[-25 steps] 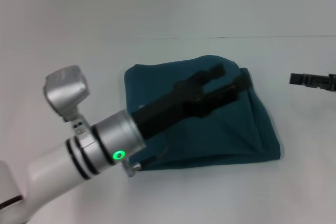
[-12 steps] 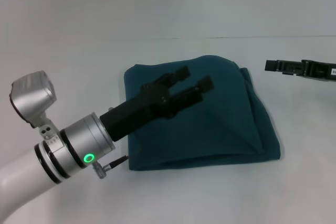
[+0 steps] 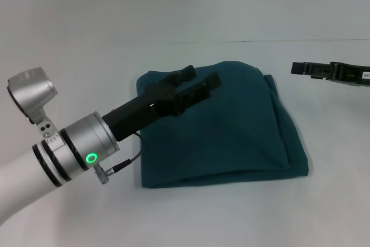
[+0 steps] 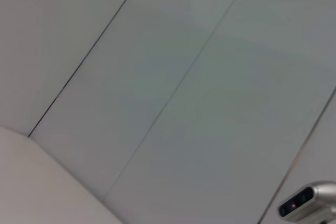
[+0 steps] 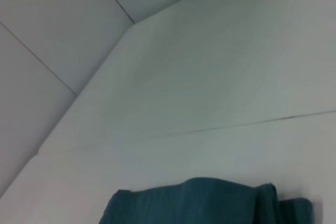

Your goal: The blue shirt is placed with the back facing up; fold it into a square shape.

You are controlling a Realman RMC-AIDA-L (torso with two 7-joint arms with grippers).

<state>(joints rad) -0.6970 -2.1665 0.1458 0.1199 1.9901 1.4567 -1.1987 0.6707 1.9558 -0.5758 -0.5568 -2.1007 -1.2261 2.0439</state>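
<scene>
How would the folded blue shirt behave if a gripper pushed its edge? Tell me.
The blue shirt would probably bunch up rather than slide whole: it lies in soft, rounded folds. The layers look loose, so a push may undo them. It likely sags if lifted by the left gripper.

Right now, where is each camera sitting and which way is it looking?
Head view: on the robot's head, looking forward and down at the folded blue shirt on the white table; left claw above the shirt, right claw beside it.
Left wrist view: on the left arm, facing bare wall panels; no claw shows.
Right wrist view: on the right arm, facing table and wall; no claw shows.
Head and right wrist views share the shirt.
</scene>
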